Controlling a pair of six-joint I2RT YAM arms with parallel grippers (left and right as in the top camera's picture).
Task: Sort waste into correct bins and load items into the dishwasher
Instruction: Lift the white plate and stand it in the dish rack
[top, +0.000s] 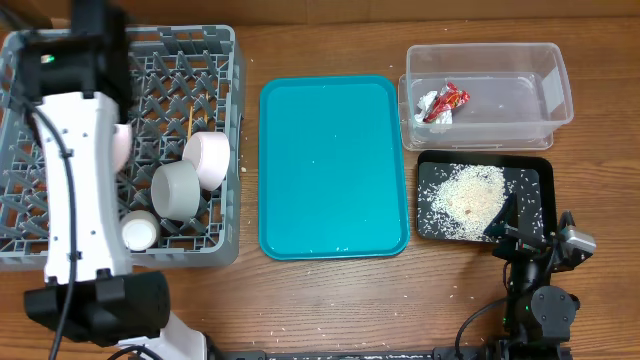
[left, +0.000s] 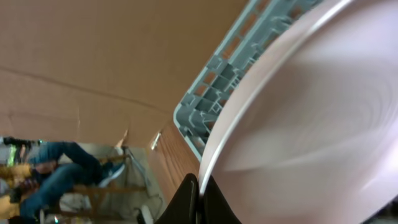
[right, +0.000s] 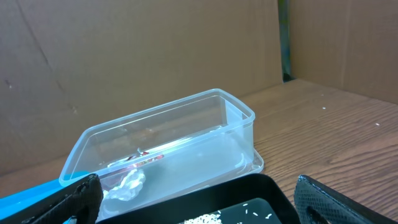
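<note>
My left gripper (left: 200, 196) is shut on the rim of a pink plate (left: 298, 118) and holds it over the grey dish rack (top: 215, 120); the plate's edge shows beside my left arm (top: 121, 145). The rack holds a pink bowl (top: 208, 157), a grey bowl (top: 178, 189) and a white cup (top: 140, 230). My right gripper (right: 199, 208) is open and empty at the near edge of the black tray (top: 535, 205) with rice (top: 467, 198). The clear bin (top: 490, 95) holds a red and silver wrapper (top: 442, 103). The teal tray (top: 330, 165) is bare.
The rack's grey lattice edge (left: 211, 87) shows behind the plate. Loose rice grains lie on the wooden table near the black tray. Cardboard walls stand behind the table.
</note>
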